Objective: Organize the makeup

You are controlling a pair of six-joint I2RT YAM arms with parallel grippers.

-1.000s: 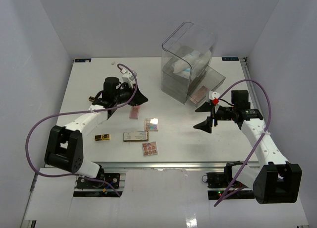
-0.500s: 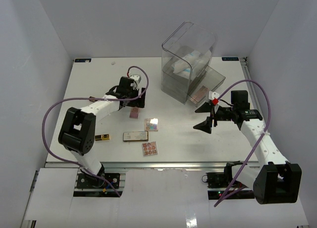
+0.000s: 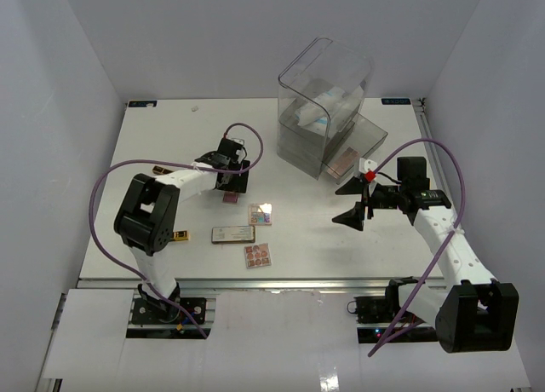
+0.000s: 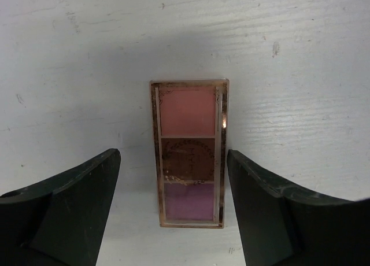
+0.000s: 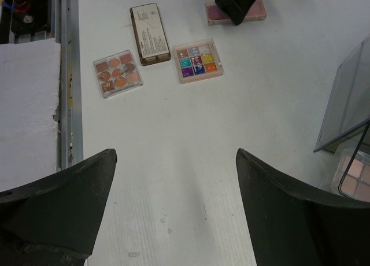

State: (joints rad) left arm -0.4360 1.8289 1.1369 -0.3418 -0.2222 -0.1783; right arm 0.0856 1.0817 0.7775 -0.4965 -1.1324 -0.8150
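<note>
In left wrist view, 3-pan palette (image 4: 189,153)

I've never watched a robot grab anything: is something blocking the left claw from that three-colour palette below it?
Nothing visible does. The left gripper hangs open over the three-pan palette, one finger on each side of it, and there is only bare table around the palette.
</note>
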